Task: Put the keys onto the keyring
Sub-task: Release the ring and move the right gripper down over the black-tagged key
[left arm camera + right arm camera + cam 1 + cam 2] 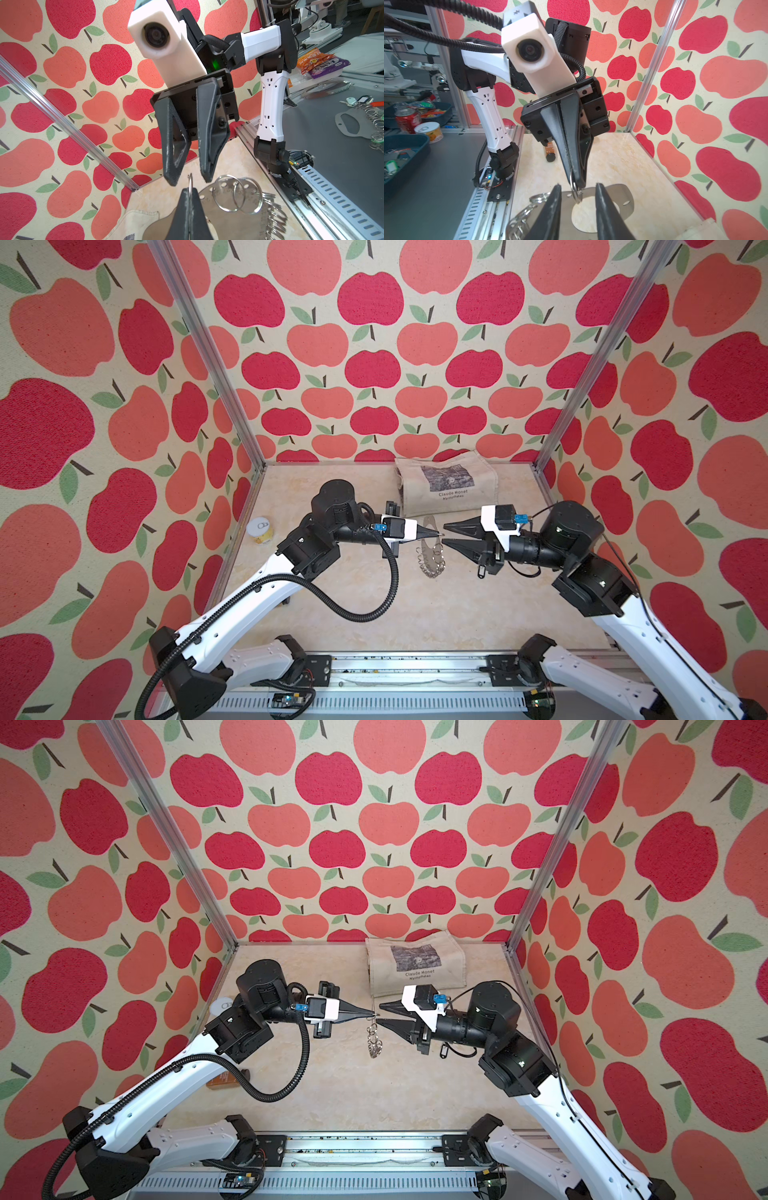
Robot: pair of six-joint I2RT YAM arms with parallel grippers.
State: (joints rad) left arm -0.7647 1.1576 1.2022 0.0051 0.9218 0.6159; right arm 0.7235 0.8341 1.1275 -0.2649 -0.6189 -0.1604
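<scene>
Left pincer (436, 534) clenched on one ring of the keyring (427, 552), which hangs at frame centre. Right pincer (445, 534) released, jaws apart, tips facing it. Keys (482, 571) right of centre, beneath the right pincer's base.

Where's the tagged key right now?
In both top views the tagged key lies on the table, right of centre, by the near side of the right gripper base and to the right of the keyring.

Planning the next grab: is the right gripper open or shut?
Open. The right gripper shows a clear gap between its fingers, which flank the ring pinched by the shut left gripper.
</scene>
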